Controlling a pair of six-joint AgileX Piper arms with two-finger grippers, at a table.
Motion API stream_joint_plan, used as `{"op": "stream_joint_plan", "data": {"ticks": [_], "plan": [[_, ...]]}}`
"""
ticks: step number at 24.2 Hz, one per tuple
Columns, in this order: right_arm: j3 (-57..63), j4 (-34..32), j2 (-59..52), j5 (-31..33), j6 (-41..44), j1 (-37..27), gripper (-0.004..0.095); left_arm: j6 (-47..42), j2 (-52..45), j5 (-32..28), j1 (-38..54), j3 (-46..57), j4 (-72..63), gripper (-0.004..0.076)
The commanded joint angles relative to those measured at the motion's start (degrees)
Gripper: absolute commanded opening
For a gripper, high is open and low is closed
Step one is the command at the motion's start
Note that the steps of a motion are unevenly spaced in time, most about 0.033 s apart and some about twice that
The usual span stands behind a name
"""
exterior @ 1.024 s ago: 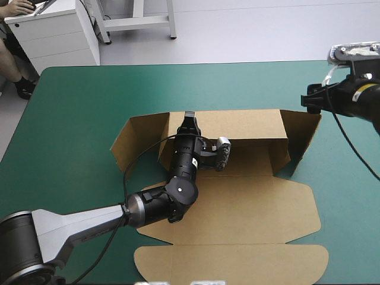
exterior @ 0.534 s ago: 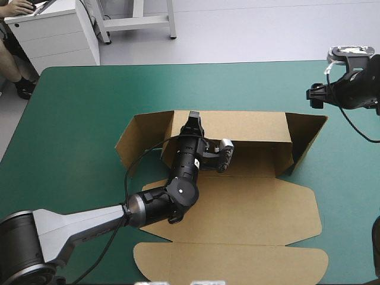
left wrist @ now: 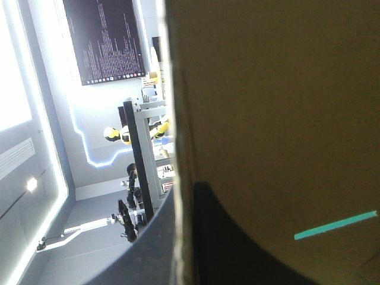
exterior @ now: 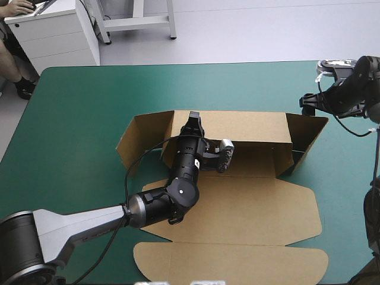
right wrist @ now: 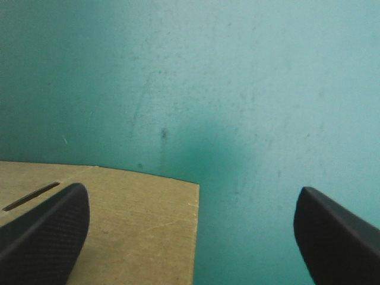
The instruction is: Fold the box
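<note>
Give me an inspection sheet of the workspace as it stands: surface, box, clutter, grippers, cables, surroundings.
Surface: teal-green cover, bare on every side of the box.
Job's things: brown box, partly formed; far wall raised, both end flaps standing and angled outward, near panels flat on the cover.
Clutter: nothing seen.
Left gripper: at the top edge of the far wall, shut on the box; the left wrist view shows the board edge running between its fingers.
Right gripper: open, fingers wide apart, poised at the corner of the right end flap, not holding anything.
Cables: nothing seen beyond the robot's own.
Surroundings: a person at a white drawer cabinet beyond the table's far-left corner, a white frame beside it.
</note>
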Motion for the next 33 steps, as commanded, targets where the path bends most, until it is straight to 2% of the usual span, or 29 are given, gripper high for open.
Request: {"op": "stream_joint_plan", "data": {"ticks": [1,2,5,8,17,28,33], "plan": [[-0.63,8.98,-2.85,2.20,-3.78,-4.81,0.0804,-0.29,-2.19,2.86,-0.37,-1.47,6.57,-0.0010],[1.43,12.57,-3.70,2.20,-5.04,-7.05,0.0780,-0.29,-2.19,2.88,-0.37,-1.47,6.46,-0.0010],[6.66,15.38,-5.55,2.20,-7.36,-10.88,0.0761,-1.89,-2.19,2.98,-0.37,-1.47,6.57,-0.0010],[9.61,20.97,-6.47,2.05,-10.43,-13.02,0.0761,-2.85,-2.19,2.98,-0.26,-1.47,6.57,-0.0010],[9.61,20.35,-6.49,-0.92,-9.35,-13.02,0.0760,-2.85,-2.19,3.49,0.37,-1.47,6.57,-0.0010],[11.88,20.57,-7.08,2.06,-9.69,-13.02,0.0760,-2.85,-2.19,3.77,1.47,-1.47,6.57,-0.0010],[18.49,25.41,-9.21,0.84,-13.41,-13.02,0.0760,-2.85,-2.19,3.88,1.47,-1.47,6.57,-0.0010]]}}
